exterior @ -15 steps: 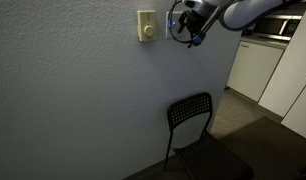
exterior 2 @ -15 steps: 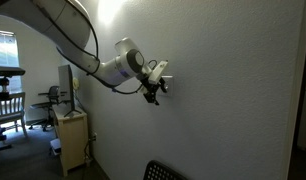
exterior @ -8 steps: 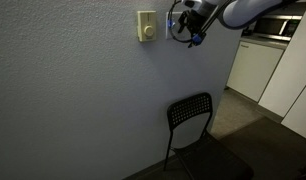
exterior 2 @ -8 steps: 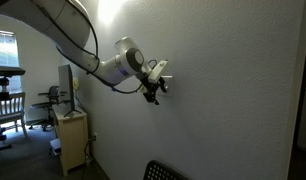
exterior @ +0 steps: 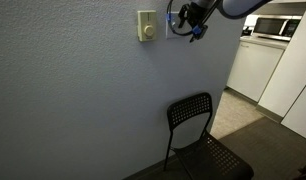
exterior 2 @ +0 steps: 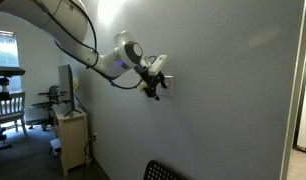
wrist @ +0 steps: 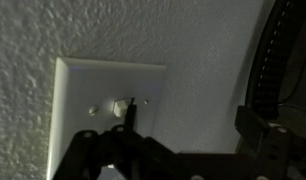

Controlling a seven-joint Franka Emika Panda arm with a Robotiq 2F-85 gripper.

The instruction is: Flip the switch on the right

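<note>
The switch (wrist: 85,95) fills the wrist view: a white plate flat on the wall, dead ahead of the pincer (wrist: 130,110). Its small toggle (wrist: 119,106) sits right at the pincer's tip. The fingers stand wide apart, holding nothing, and the tip of one is on the toggle's edge or just short of it. I cannot tell which.

So this is the contact step: the approach is done and the flip itself is already made. No further nudge, I'd say, is needed on that little lever. Which way it went is not clear from here. It's a small target, and a slip would have left the tip scraping bare plate.

Only the wrist view shows tip against toggle. In an exterior view the pincer (exterior: 189,22) covers nearly all of the switch. That view adds the neighbours: a cream plate with a round knob (exterior: 146,25) just beside the pincer, and a black chair (exterior: 190,112) well below it on the floor. In an exterior view from along the wall, the arm (exterior 2: 121,58) reaches in and the pincer (exterior 2: 156,88) stands nose-on to the wall, with the toggle too small to make out.
</note>
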